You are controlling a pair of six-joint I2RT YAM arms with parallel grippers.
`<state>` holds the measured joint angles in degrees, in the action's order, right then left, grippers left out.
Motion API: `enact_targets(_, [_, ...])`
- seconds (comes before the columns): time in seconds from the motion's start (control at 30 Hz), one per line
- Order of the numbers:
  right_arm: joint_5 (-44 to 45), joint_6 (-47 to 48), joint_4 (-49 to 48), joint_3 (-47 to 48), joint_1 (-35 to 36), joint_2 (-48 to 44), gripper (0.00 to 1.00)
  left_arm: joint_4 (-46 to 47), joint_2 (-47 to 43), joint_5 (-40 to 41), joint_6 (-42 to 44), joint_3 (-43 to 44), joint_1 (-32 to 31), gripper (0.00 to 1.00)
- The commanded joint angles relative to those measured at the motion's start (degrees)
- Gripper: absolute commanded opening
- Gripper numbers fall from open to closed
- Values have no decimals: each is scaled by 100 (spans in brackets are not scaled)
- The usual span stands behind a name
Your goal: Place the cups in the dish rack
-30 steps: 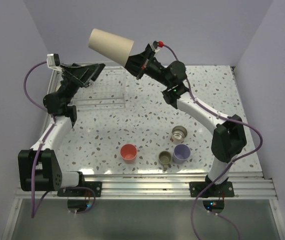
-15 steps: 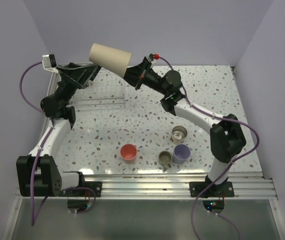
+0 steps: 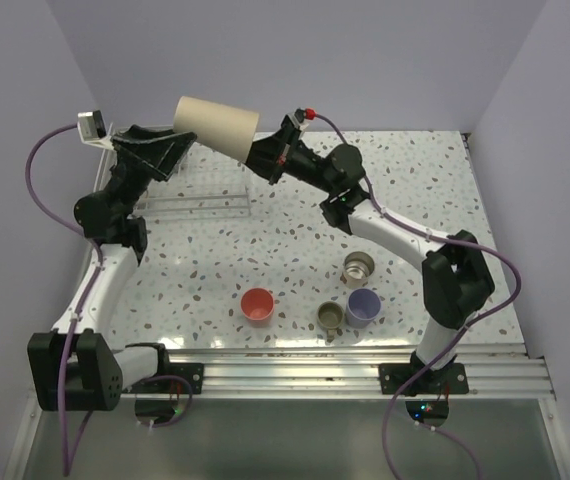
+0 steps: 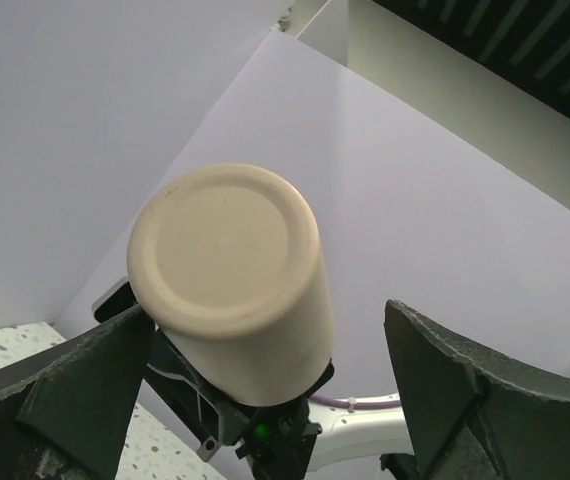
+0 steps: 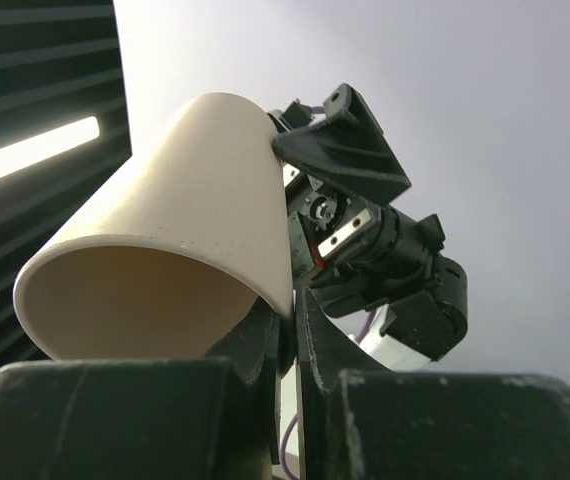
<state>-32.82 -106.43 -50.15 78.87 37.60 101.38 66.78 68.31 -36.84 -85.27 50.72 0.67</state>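
My right gripper (image 3: 261, 160) is shut on the rim of the beige cup (image 3: 216, 125) and holds it on its side in the air above the white wire dish rack (image 3: 205, 205). In the right wrist view the fingers (image 5: 293, 310) pinch the cup's wall (image 5: 185, 230). My left gripper (image 3: 178, 146) is open just left of the cup's base. In the left wrist view the cup's bottom (image 4: 230, 270) sits between its spread fingers (image 4: 265, 312), nearer the left one. On the table stand a red cup (image 3: 257, 304), an olive cup (image 3: 330, 317), a lavender cup (image 3: 363, 306) and a metallic cup (image 3: 359, 267).
The rack lies at the back left of the speckled table (image 3: 295, 240), under both grippers. The purple walls close in the back and sides. The four loose cups stand in the front middle, near the metal rail (image 3: 295, 370) by the arm bases.
The right arm has swung the beige cup lower. The left arm has shifted a little to the left, its gripper still open.
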Motion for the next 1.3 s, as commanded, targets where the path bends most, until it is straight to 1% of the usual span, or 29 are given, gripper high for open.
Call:
enact_targets(0.0, [-243,97,-100,-91,98,-277,0,-560,-248,203,687,237,12,100])
enact_targets(0.23, [-216,8,-250,-100,133,-154,0,-807,-213,221,802,386,12,100])
enact_targets(0.33, [-181,0,-249,-65,151,-66,0,-834,-161,160,811,456,4,95])
enact_targets(0.43, [-207,0,-258,49,177,83,0,-755,-117,160,758,448,12,76])
enact_targets(0.47, [-207,0,-258,84,203,109,0,-755,-108,151,732,456,12,55])
enact_targets(0.5, [-216,17,-250,85,221,145,0,-798,-99,159,732,465,4,44])
enact_targets(0.53, [-216,17,-232,76,230,162,0,-833,-82,151,766,500,12,27])
enact_targets(0.6, [-251,157,-66,50,230,145,0,-1043,-64,90,837,570,4,12])
enact_targets(0.63, [-356,254,57,32,221,127,3,-1140,-64,89,968,640,4,3])
enact_targets(0.67, [-409,524,215,41,195,84,25,-1254,-81,89,1047,676,12,0])
enact_targets(0.7, [-444,718,703,41,195,22,43,-1534,-81,89,1144,720,12,0])
enact_targets(0.73, [-523,955,1074,84,160,-126,65,-1685,-90,89,1362,833,12,0])
enact_targets(0.77, [-541,1515,1478,119,133,-223,91,-1843,-81,81,1495,895,12,0])
enact_targets(0.8, [-533,1790,2256,155,37,-311,98,-2306,-73,80,1644,1070,21,0])
enact_targets(0.87, [-471,2422,3060,304,-156,-566,98,-2669,-46,45,2057,1212,65,0])
enact_targets(0.9, [-471,2539,3447,322,-235,-619,98,-3010,-29,37,2189,1351,126,0])
enact_targets(0.97, [-480,2932,3835,392,-472,-786,98,-3346,6,28,2602,1475,205,0])
enact_targets(1.0, [-471,3101,4333,427,-552,-848,98,-3695,50,28,2769,1615,275,0])
enact_targets(1.03, [-445,3294,4652,532,-622,-901,99,-3899,77,36,3153,1695,302,0])
enact_targets(1.07, [-349,3818,5490,637,-762,-997,99,-4136,112,89,3384,1800,363,0])
enact_targets(1.1, [-261,4127,5916,734,-816,-1041,98,-4678,199,150,3629,2019,381,0])
enact_targets(1.13, [-173,4426,6303,935,-877,-1085,99,-4953,252,220,4111,2125,408,0])
enact_targets(1.17, [-68,5012,6690,1033,-991,-1164,98,-5208,305,378,4350,2239,443,0])
enact_targets(1.2, [203,5271,7416,1130,-1044,-1208,99,-5663,418,458,4579,2423,452,0])
enact_targets(1.23, [301,5499,7693,1226,-1088,-1235,99,-5876,489,537,5016,2512,461,0])
enact_targets(1.27, [398,5850,7913,1245,-1193,-1279,99,-6079,551,729,5229,2600,478,0])
